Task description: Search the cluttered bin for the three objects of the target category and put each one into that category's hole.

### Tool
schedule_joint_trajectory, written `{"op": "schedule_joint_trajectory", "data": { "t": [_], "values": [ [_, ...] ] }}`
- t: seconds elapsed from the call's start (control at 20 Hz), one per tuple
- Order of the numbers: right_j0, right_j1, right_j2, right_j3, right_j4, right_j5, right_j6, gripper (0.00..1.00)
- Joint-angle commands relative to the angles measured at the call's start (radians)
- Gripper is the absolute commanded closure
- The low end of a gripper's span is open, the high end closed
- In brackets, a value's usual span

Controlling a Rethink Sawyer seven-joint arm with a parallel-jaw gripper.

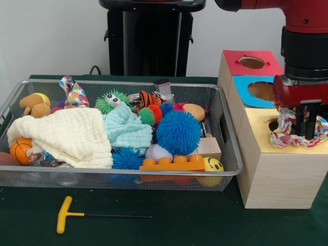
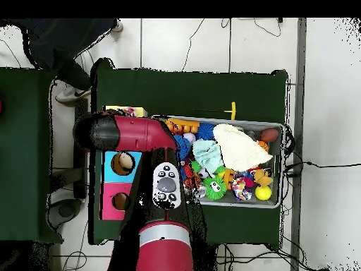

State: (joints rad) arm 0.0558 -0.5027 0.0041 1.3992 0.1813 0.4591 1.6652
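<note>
My gripper (image 1: 306,125) hangs over the yellow top of the nearest wooden box (image 1: 277,174), at the right of the front view. It is shut on the braided pastel rope ring (image 1: 282,129), which drapes on the yellow top on both sides of the fingers. The hole there is mostly hidden behind the rope and gripper. The wire mesh bin (image 1: 228,166) stands left of the boxes. The white polka-dot cloth (image 1: 75,94) lies at its far left side and also shows in the overhead view (image 2: 242,188). In the overhead view my arm (image 2: 134,134) hides the gripper and the yellow box.
The bin holds a cream knitted cloth (image 1: 66,136), a teal cloth (image 1: 125,128), a blue spiky ball (image 1: 178,132), an orange brick (image 1: 173,164) and other toys. Blue-topped (image 1: 256,91) and red-topped (image 1: 251,62) boxes stand behind the yellow one. A yellow-handled tool (image 1: 64,214) lies before the bin. A person (image 2: 63,42) stands at the overhead's top left.
</note>
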Motion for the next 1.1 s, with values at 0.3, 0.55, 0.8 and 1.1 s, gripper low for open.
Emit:
{"op": "schedule_joint_trajectory", "data": {
  "t": [0.3,0.55,0.8,1.1],
  "values": [
    [-0.059,0.059,0.048,0.090,-0.095,0.040,0.036,1.00],
    [-0.060,0.055,0.050,0.091,-0.101,0.041,0.039,1.00],
    [-0.061,0.047,0.051,0.094,-0.102,0.056,0.032,1.00],
    [-0.060,0.037,0.050,0.097,-0.102,0.070,0.029,1.00]
  ]
}}
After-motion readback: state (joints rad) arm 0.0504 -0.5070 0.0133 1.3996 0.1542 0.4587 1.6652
